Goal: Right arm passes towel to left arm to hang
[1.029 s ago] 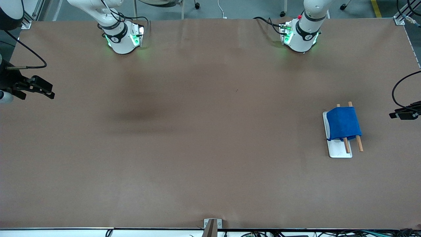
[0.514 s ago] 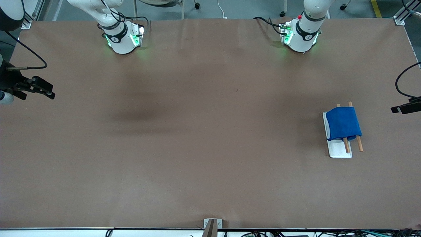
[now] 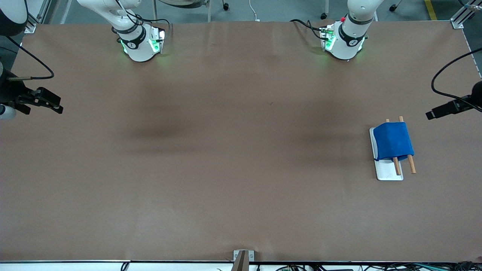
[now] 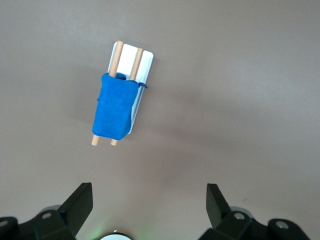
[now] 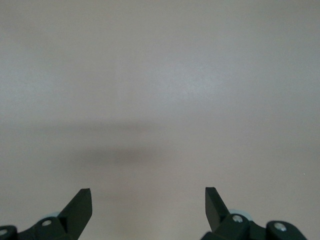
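The royal-blue towel (image 3: 392, 140) hangs draped over two wooden rods (image 3: 411, 164) of a white tray (image 3: 388, 171) toward the left arm's end of the table. It also shows in the left wrist view (image 4: 114, 106), with the rods (image 4: 136, 58) and tray (image 4: 145, 63). My left gripper (image 4: 148, 205) is open and empty, high in the air over bare table beside the tray; it shows at the front view's edge (image 3: 437, 112). My right gripper (image 5: 148, 205) is open and empty, up over bare table at the right arm's end (image 3: 56, 107), where that arm waits.
The brown table (image 3: 226, 158) is bare apart from the tray. A metal bracket (image 3: 243, 256) sits at the table edge nearest the front camera. The arm bases (image 3: 141, 45) (image 3: 344, 43) stand along the farthest edge.
The left gripper has moved in from the table's end toward the tray and slightly away from the front camera. The towel, tray and right gripper have not moved.
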